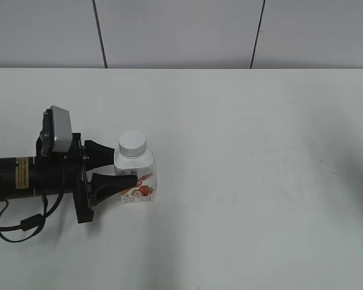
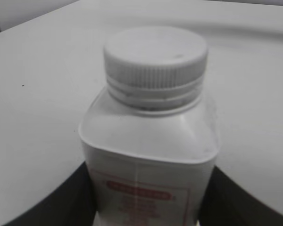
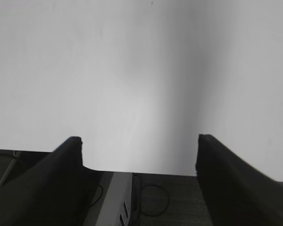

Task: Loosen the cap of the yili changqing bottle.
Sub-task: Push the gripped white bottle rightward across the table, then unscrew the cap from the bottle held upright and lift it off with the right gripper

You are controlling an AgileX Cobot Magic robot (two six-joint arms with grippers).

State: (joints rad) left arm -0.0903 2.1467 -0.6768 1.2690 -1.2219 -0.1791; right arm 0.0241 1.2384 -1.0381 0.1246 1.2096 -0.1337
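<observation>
Yili changqing bottle [image 1: 136, 176] upright, toward left edge of tabletop [image 1: 260, 151]. My left gripper [image 1: 122, 172] clamps bottle body below shoulders. Thin plastic, light, likely squashy (grip gently). Cap [image 1: 133, 143] ribbed, good purchase for right gripper [image 3: 139, 146], spread wide, holding nothing.

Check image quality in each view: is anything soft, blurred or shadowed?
Exterior view: sharp, even light; the small white squarish plastic bottle and round white ribbed cap read clearly between the left gripper fingers. Left wrist view: close and soft, label print unreadable. Right wrist view: open right gripper dark, a broad soft shadow on the white table.
</observation>
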